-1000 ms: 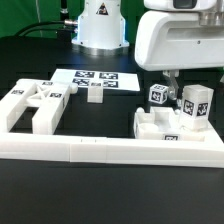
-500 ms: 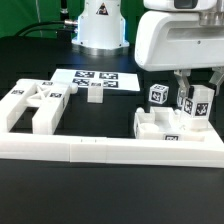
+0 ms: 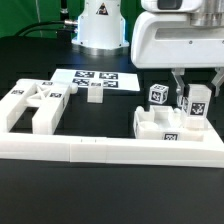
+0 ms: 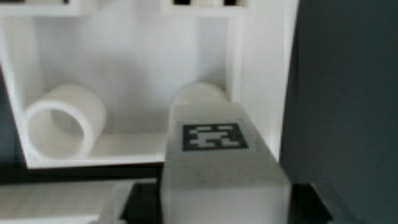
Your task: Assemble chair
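The gripper (image 3: 197, 97) is clamped on an upright white tagged bar (image 3: 196, 115), apparently to seat it in the chair slab (image 3: 150, 125) directly beneath. A small tagged cube (image 3: 157, 95) stands just beside the gripper.

gripper (image 3: 196, 93): white blocky shell, glossy plastic, rounded corners and edges, wider than tall, soft grey shading along the underside
fingers (image 3: 179, 90): two, slim, silvery grey, straight-sided, set under the shell
wrist joint (image 3: 172, 5): silvery grey, on top of the shell, mostly cut off by the frame edge
arm base (image 3: 100, 25): white rounded column, smooth, widening to a pale grey-blue foot
base markings (image 3: 100, 12): a few small black marks on the front, too small to read
screws, cables: black cable at the left side of the arm base, no screws clear enough to tell
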Robot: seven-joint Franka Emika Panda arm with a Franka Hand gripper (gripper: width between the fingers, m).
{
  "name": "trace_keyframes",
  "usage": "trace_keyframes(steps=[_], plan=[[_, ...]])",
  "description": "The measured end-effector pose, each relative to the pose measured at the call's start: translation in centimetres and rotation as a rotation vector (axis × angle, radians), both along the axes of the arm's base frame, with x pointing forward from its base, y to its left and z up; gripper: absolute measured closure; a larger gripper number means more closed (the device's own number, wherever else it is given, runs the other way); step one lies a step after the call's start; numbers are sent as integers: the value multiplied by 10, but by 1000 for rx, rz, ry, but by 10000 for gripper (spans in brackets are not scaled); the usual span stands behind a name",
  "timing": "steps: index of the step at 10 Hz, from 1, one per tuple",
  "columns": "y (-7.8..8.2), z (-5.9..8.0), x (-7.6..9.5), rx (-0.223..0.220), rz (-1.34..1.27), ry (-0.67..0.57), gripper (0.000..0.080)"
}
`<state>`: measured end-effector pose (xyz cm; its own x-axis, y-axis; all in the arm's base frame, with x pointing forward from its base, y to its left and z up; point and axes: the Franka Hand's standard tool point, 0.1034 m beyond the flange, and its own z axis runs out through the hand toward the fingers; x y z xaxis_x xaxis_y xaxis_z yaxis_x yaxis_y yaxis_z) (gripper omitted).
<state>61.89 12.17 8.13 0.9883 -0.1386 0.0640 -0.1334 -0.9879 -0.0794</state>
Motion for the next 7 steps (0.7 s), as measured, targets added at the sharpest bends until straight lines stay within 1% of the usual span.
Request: trace_keyframes(steps=[7], plan=[[1, -1, 1, 50, -669, 24, 514]])
